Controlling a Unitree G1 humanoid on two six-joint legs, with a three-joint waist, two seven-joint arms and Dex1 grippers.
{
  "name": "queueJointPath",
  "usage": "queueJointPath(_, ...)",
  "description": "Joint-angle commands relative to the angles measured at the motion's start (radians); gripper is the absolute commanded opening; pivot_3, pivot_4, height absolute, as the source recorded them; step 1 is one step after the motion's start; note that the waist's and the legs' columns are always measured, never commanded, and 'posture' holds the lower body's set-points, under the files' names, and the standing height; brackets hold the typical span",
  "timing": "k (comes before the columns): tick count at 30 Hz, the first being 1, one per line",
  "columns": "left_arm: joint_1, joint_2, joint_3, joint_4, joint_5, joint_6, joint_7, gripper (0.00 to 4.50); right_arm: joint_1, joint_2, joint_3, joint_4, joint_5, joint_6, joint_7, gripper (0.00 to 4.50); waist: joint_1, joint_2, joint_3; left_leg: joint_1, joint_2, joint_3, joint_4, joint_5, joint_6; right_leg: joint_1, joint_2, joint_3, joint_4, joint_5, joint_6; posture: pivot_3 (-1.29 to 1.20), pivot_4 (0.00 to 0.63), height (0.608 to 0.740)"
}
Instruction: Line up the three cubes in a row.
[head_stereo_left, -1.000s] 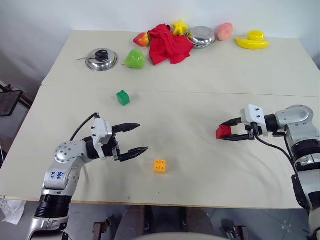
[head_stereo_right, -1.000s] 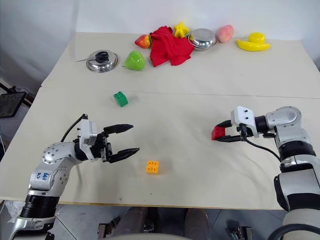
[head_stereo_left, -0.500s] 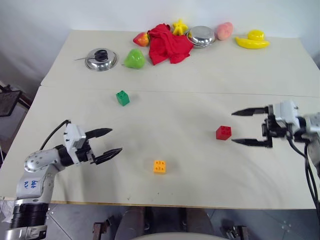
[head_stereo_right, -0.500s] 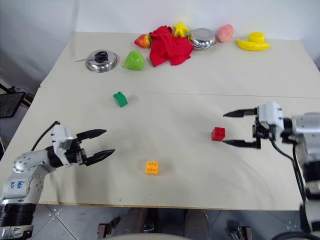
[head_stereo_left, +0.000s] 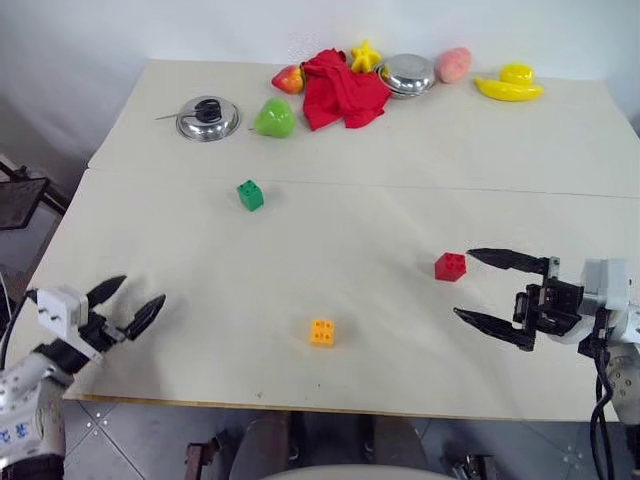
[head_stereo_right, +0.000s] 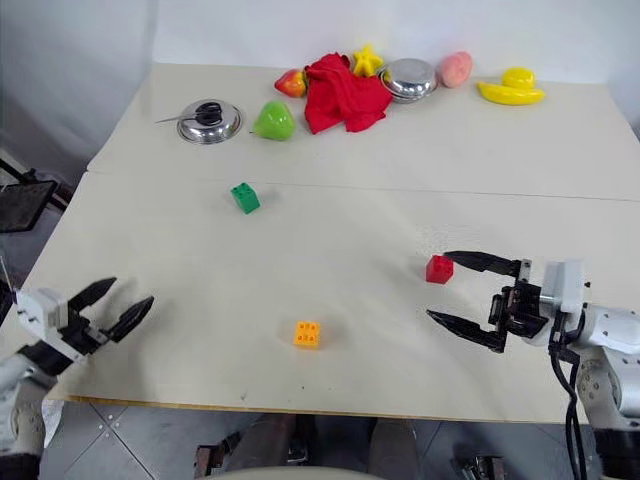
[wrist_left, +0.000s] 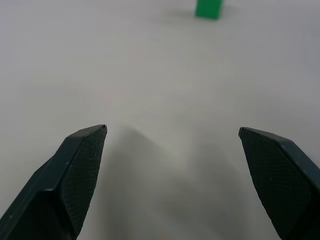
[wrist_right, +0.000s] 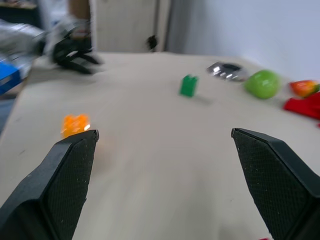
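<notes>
Right now both your grippers are empty with fingers spread wide; the right gripper sits just right of the red cube, not touching it, and the left gripper hangs off at the near left edge of the table, well apart from everything; the three cubes make a loose triangle rather than a row, with the green cube far left of centre, the orange-yellow cube near the front and the red one over to the right; I'd say the green one is the piece to go for next, since red and orange-yellow already sit on a rough diagonal; if you take it with the left gripper, come in square to its flat sides, close on the middle of the block, and set it down on the line the other two suggest, with even spacing; watch you don't sweep the orange-yellow cube on your way across, though it's off to the right, not between you and the green cube; the clutter along the far edge, meaning the green pear, red cloth, pot lid, steel bowl and banana, is well clear of your working area, so nothing there should bother you.
</notes>
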Motion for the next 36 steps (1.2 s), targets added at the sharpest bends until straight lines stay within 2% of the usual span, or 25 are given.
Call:
queueJointPath(1,-0.013,-0.013,0.009,-0.077,-0.027,0.019,0.042,4.5,0.024,0.046,-0.034,-0.05,-0.01,-0.03,-0.019,4.46,0.011,-0.001,-0.001,0.0,0.0,0.0,0.0,0.0,0.0,0.0,0.0,0.0,0.0,0.0,0.0,0.0,0.15,0.74)
queueJointPath(5,-0.083,-0.025,-0.074,-0.13,-0.038,0.112,0.047,4.5,0.024,0.062,-0.03,-0.046,-0.047,-0.036,-0.022,4.46,0.019,-0.001,-0.001,0.0,0.0,0.001,0.0,0.0,0.001,0.0,0.0,0.001,0.0,0.002,-0.002,0.0,0.15,0.74)
queueJointPath(10,-0.382,-0.04,-0.212,-0.016,0.032,0.173,0.085,4.5,0.033,0.075,-0.042,-0.025,-0.074,-0.05,-0.023,4.46,0.024,-0.002,-0.001,0.0,-0.001,0.0,0.0,0.001,0.001,0.0,0.001,0.0,0.001,0.002,-0.003,0.0,0.15,0.74)
queueJointPath(16,-0.716,-0.075,-0.319,0.327,0.146,0.145,0.116,4.5,0.04,0.099,-0.039,-0.043,-0.09,-0.051,-0.045,4.46,0.012,-0.003,-0.002,0.001,-0.001,0.005,0.0,0.001,0.002,-0.001,0.003,-0.001,0.001,0.003,-0.002,0.0,0.15,0.74)
queueJointPath(23,-0.98,-0.102,-0.378,0.737,0.257,-0.006,0.104,4.5,0.056,0.124,-0.035,-0.083,-0.104,-0.042,-0.078,4.46,0.016,-0.006,0.0,0.0,-0.002,0.009,0.0,0.002,0.001,-0.001,0.004,-0.001,0.0,0.003,-0.002,0.0,0.15,0.74)
queueJointPath(29,-1.108,-0.134,-0.385,0.955,0.315,-0.093,0.118,4.5,0.08,0.148,-0.033,-0.109,-0.114,-0.045,-0.11,4.46,0.017,-0.007,0.0,0.0,-0.001,0.013,0.0,0.001,0.001,-0.001,0.004,-0.001,0.0,0.003,-0.002,0.0,0.15,0.74)
queueJointPath(36,-1.164,-0.175,-0.4,1.053,0.378,-0.145,0.123,4.5,0.085,0.164,-0.028,-0.133,-0.123,-0.043,-0.14,4.46,0.018,-0.008,0.001,0.0,-0.001,0.014,0.0,0.001,0.001,-0.002,0.004,-0.001,0.0,0.003,-0.002,0.0,0.15,0.74)
